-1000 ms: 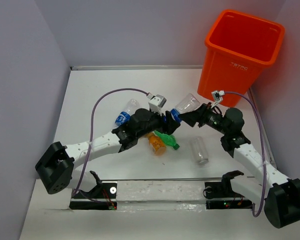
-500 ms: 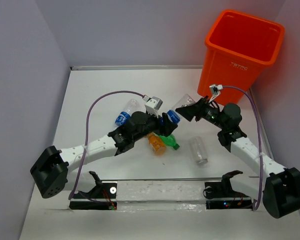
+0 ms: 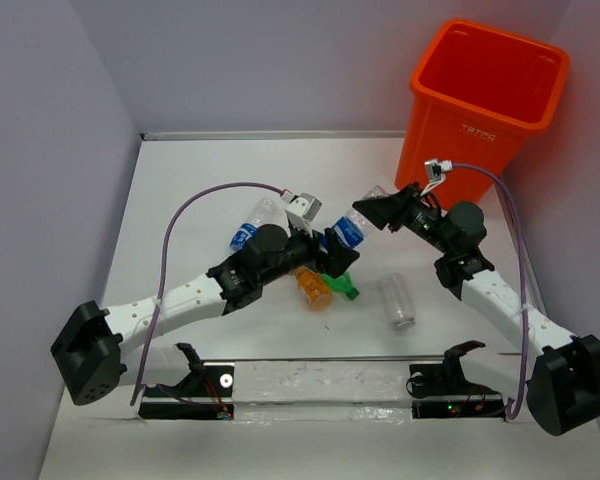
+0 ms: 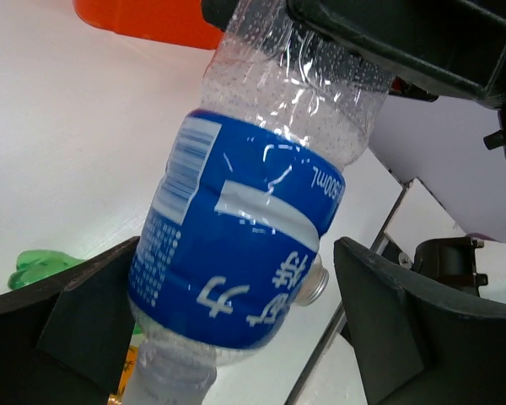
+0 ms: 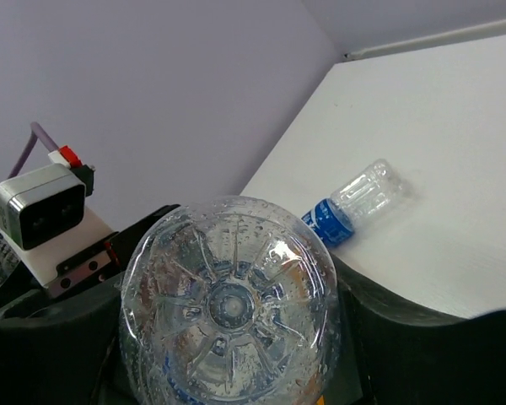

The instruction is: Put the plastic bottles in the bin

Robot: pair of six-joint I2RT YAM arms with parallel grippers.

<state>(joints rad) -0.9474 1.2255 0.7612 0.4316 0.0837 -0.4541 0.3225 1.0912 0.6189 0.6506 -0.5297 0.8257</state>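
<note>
A clear bottle with a blue label (image 3: 350, 228) (image 4: 244, 253) hangs in the air between both arms. My right gripper (image 3: 377, 213) (image 5: 228, 337) is shut on its clear base end (image 5: 228, 304). My left gripper (image 3: 325, 245) (image 4: 236, 291) stands open around the label end, with a gap at its right finger (image 4: 388, 329). The orange bin (image 3: 490, 90) stands at the far right. On the table lie another blue-label bottle (image 3: 252, 225) (image 5: 354, 202), an orange bottle (image 3: 313, 287), a green bottle (image 3: 337, 282) (image 4: 35, 267) and a plain clear bottle (image 3: 397, 301).
The orange and green bottles lie right under the left arm's wrist. A transparent strip (image 3: 320, 380) runs along the near table edge between the arm bases. Purple walls close in the left, back and right sides.
My left gripper has opened off the blue-label bottle. My right gripper has closed on the bottle's base end. The left arm's elbow has swung a little left.
</note>
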